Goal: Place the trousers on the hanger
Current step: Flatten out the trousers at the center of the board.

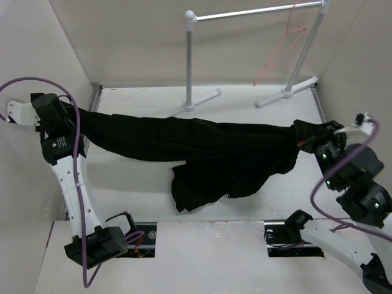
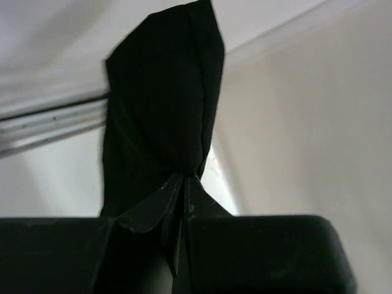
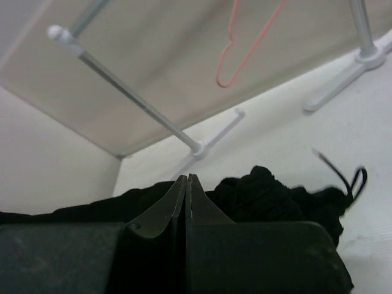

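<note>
The trousers [image 1: 214,153] hang stretched in 1 band above the table [image 1: 245,105], on the near side of the clothes rack [image 1: 190,61], with a loose fold sagging away from the rack. The left gripper [image 1: 72,115], well left of the rack, has its 2 fingers pinched on 1 end of the cloth. The right gripper [image 1: 308,139], near the rack's right foot, is clamped on the other end. The hanger [image 1: 285,49] hangs from the rack's bar beside its right post, apart from the trousers.

Left arm [image 1: 76,190], right arm [image 1: 358,166]: jaws clamped.
</note>
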Controlling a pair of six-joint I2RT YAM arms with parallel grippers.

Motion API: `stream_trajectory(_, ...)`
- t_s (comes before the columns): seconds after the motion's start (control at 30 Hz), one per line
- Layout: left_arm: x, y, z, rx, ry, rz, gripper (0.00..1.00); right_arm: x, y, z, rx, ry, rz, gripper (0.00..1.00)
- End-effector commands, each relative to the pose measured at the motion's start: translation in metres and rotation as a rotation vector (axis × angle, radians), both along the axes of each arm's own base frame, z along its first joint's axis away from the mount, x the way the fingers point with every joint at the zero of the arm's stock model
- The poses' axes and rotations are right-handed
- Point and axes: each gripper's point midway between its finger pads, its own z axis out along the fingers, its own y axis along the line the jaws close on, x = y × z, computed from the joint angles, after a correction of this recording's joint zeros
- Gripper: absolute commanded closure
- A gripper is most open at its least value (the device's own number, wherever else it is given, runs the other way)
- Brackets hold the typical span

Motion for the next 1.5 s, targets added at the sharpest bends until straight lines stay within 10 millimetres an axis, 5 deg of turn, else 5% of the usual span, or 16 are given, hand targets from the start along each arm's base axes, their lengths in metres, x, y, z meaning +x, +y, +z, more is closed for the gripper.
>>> stream_trajectory(0.0,-0.021,0.012,0.042,0.05,-0.061,0.087,0.97,-0.027,-0.031,0.037,0.078,-0.122,-0.068,0.96)
stream_trajectory(0.1,0.0,0.015,0.037,0.045,-0.039,0.064,0.97,0.008,-0.023,0.009,-0.023,-0.026,-0.133,0.96)
stream_trajectory(0.27,0.064,-0.002,-0.041,-0.038,0.13,-0.074,0.96,0.065,-0.029,-0.062,0.007,0.159,-0.235,0.98)
stream_trajectory(0.33,0.08,-0.009,-0.053,-0.06,0.147,-0.116,0.96,0.076,-0.037,-0.07,0.04,0.189,-0.24,0.99)
stream_trajectory(0.4,0.091,-0.019,-0.04,-0.051,0.119,-0.142,0.96,0.086,-0.04,-0.051,0.093,0.158,-0.219,0.99)
stream_trajectory(0.5,0.097,-0.022,0.01,-0.015,0.028,-0.149,0.96,0.078,-0.05,-0.002,0.115,0.061,-0.222,0.99)
stream_trajectory(0.6,0.102,-0.021,0.028,0.002,-0.005,-0.154,0.95,0.069,-0.057,-0.009,0.118,0.062,-0.25,0.98)
stream_trajectory(0.67,0.122,-0.045,0.008,-0.014,0.038,-0.243,0.89,0.085,-0.06,-0.055,0.116,0.178,-0.279,0.97)
stream_trajectory(0.77,0.146,-0.114,-0.06,-0.062,0.2,-0.49,0.59,0.109,-0.06,-0.109,0.125,0.313,-0.308,0.98)
stream_trajectory(0.83,0.118,-0.144,-0.103,-0.055,0.299,-0.553,0.33,0.117,-0.067,-0.132,0.118,0.363,-0.352,0.98)
stream_trajectory(0.97,0.052,-0.148,-0.139,-0.036,0.356,-0.515,0.31,0.114,-0.073,-0.15,0.1,0.401,-0.39,0.96)
stream_trajectory(1.03,0.009,-0.162,-0.153,-0.028,0.372,-0.528,0.36,0.113,-0.073,-0.161,0.094,0.422,-0.391,0.96)
stream_trajectory(1.13,-0.072,-0.227,-0.192,-0.068,0.463,-0.706,0.58,0.115,-0.07,-0.17,0.089,0.434,-0.375,0.96)
stream_trajectory(1.2,-0.117,-0.262,-0.215,-0.099,0.542,-0.831,0.61,0.117,-0.07,-0.174,0.079,0.447,-0.374,0.96)
stream_trajectory(1.3,-0.159,-0.314,-0.232,-0.122,0.574,-1.021,0.49,0.119,-0.065,-0.179,0.076,0.454,-0.363,0.96)
stream_trajectory(1.47,-0.164,-0.368,-0.258,-0.049,0.625,-1.135,0.34,0.122,-0.057,-0.177,0.081,0.449,-0.328,0.96)
